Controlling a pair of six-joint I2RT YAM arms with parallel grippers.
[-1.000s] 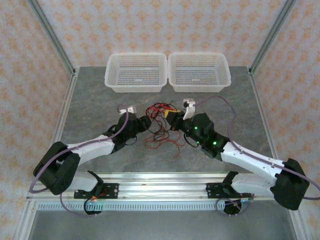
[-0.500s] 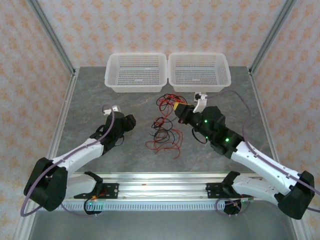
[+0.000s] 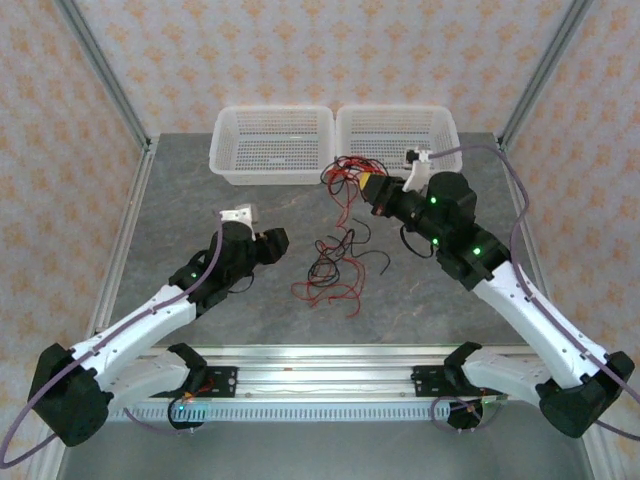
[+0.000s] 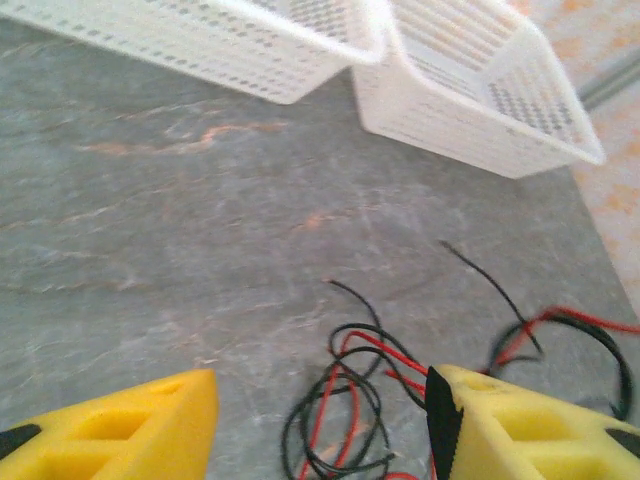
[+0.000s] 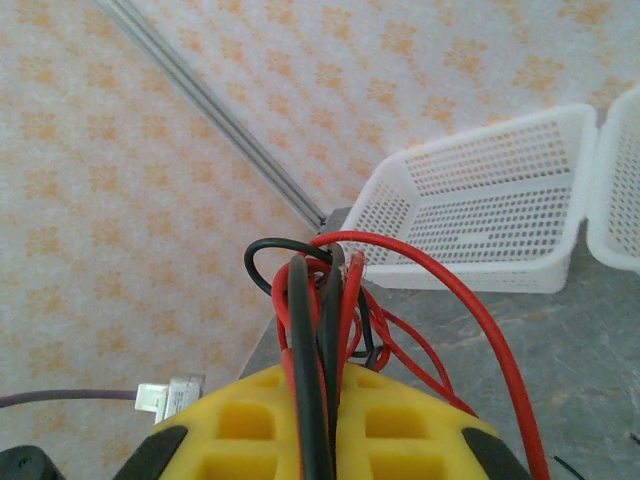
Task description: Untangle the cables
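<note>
Tangle held up to loosen
My right fingers (image 3: 373, 185) clamp red and black cables (image 3: 345, 170) high beside the white baskets (image 3: 270, 172) (so loops drop free); my left fingers (image 3: 273, 240) gape, empty.

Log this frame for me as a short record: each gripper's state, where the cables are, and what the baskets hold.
right gripper: shut on cables, red and black, lifted in front of the right basket
left gripper: open, holding nothing, above the table beside the pile
loose cables: tangled pile on the table between the arms
left basket: no cables inside
right basket: no cables inside
</note>
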